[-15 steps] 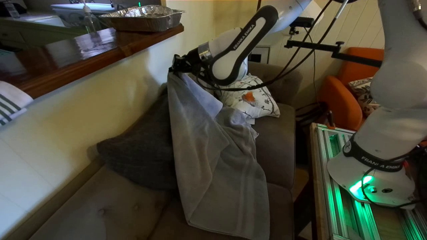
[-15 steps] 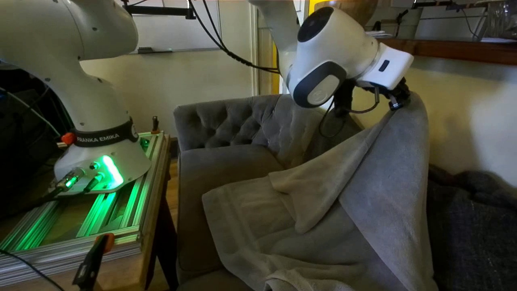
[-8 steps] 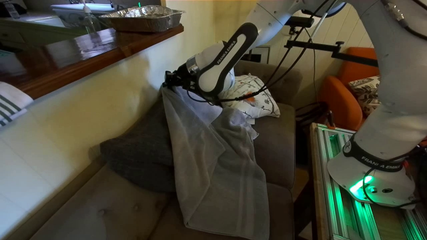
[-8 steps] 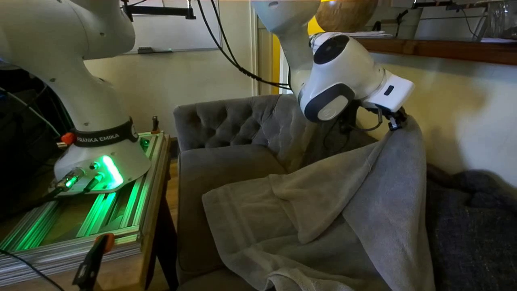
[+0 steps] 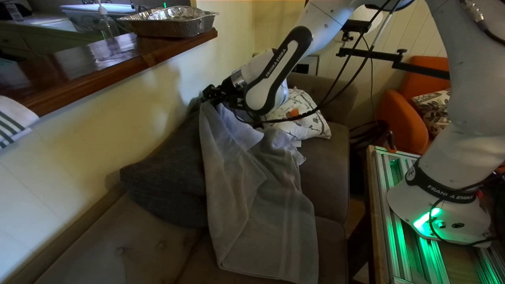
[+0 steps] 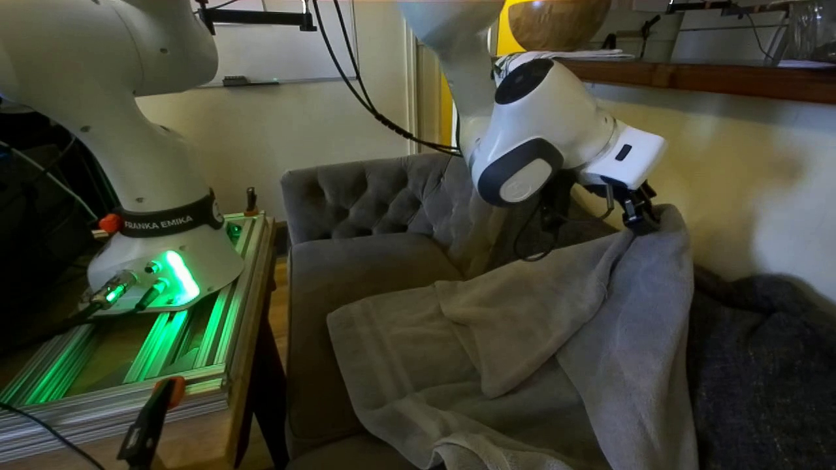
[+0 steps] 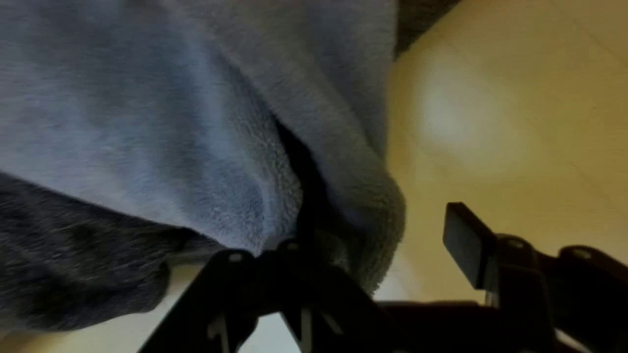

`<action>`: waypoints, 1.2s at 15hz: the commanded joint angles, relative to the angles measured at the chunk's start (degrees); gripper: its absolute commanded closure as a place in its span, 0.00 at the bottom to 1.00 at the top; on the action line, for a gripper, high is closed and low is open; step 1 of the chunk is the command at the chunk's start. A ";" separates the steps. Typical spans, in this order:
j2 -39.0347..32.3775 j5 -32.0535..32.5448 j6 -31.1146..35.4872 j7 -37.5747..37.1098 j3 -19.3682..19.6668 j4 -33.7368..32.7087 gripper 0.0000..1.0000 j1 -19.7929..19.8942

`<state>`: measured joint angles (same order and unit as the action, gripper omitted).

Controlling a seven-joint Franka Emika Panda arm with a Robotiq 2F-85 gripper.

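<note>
A grey blanket (image 5: pixel 252 213) hangs over the sofa in both exterior views, its upper corner raised against a dark grey cushion (image 5: pixel 165 189). At that corner is my gripper (image 5: pixel 210 94), close to the wall. In the wrist view the jaws stand well apart; one pad (image 7: pixel 468 247) is off to the right with the wall behind it, touching nothing. The other finger is dark and partly hidden at the bunched blanket edge (image 7: pixel 378 220), seemingly within or against the fold. The blanket's top (image 6: pixel 659 228) still lies right under the gripper in an exterior view.
The sofa (image 6: pixel 366 261) carries a patterned white pillow (image 5: pixel 300 118). A wooden ledge (image 5: pixel 130 59) with a foil tray (image 5: pixel 173 23) runs along the wall above. My base stands on a metal-railed table (image 5: pixel 382 197). An orange armchair (image 5: pixel 406 114) is behind.
My gripper came down with the blanket corner, then shifted slightly back from the wall. The jaws, shut on the blanket before, have opened, and the blanket's top has sagged a little.
</note>
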<state>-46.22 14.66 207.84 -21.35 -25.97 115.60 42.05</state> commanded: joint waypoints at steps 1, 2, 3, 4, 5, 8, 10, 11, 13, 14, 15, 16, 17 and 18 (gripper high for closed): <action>10.23 -5.64 2.39 0.96 8.22 13.05 0.01 -2.16; 11.34 -5.06 2.06 0.23 8.70 15.18 0.00 -1.51; 12.89 -4.85 1.64 0.31 9.93 17.39 0.00 -1.65; 13.75 -3.63 0.90 -0.42 9.80 19.10 0.00 -0.70; 14.57 -2.87 0.17 -0.80 9.97 20.79 0.00 -0.24; 14.72 2.98 -1.50 -5.17 4.60 24.19 0.00 5.62; 14.20 6.38 -2.36 -7.81 0.19 25.70 0.00 10.23; 12.70 8.01 1.18 -9.45 -2.29 25.55 0.00 12.65; 11.72 11.38 5.00 -11.65 -6.26 25.58 0.00 16.50; 12.42 11.72 3.84 -12.27 -7.05 25.79 0.00 17.30; 14.07 9.90 0.19 -11.36 -5.82 26.42 0.00 16.48; 14.57 8.37 -1.23 -10.47 -4.85 26.80 0.00 15.93; 14.20 8.20 -3.46 -9.80 -3.83 27.08 0.00 15.80; 13.51 8.04 -5.18 -9.99 -3.18 27.14 0.00 15.82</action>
<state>-33.59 23.61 207.33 -31.19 -30.78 140.94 57.72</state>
